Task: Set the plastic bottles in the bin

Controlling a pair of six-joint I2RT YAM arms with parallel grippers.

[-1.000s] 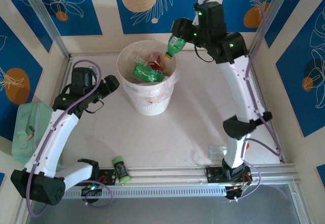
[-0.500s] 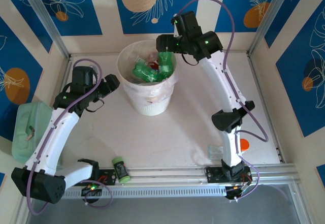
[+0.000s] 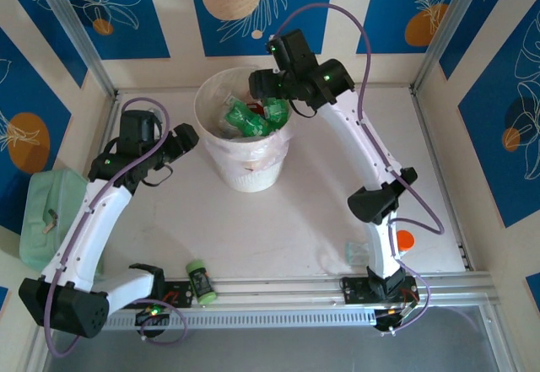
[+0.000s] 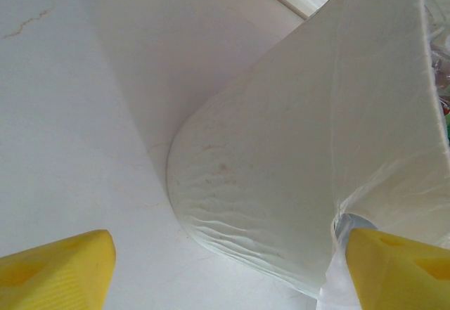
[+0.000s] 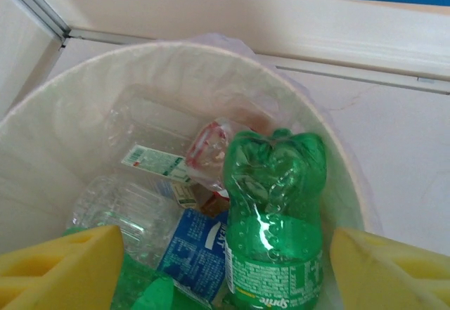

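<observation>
Since a second ago the right arm has swung in from behind the bin [image 3: 250, 175], and the green bottle [image 3: 275, 111] it held neck-down above the far rim now rests inside the bin. The left arm has not shifted.

From above, the right tool [image 3: 272, 100] hangs over the bin's far right edge. In its wrist view the right tool [image 5: 226, 243] has its yellow fingers [image 5: 63, 268] spread wide, clamped on nothing. The green bottle [image 5: 275, 211] stands base-up between them against the bin [image 5: 84, 113] wall. White lettering on its green label reads "Sprite".

Beside it in the bin lie a clear bottle with a blue label [image 5: 193, 250] and a crumpled bottle with red on it [image 5: 209, 148]. Their print is too small to read, as is that on a white label [image 5: 151, 161].

The left tool [image 3: 184, 140] hangs just left of the bin above the tabletop [image 3: 321, 195]. In its wrist view the left tool [image 4: 228, 271] is spread apart and empty, facing the bin [image 4: 281, 183] wall and liner.

A small jar with a green lid [image 3: 198, 277] lies well apart from the bin, on its near side.
</observation>
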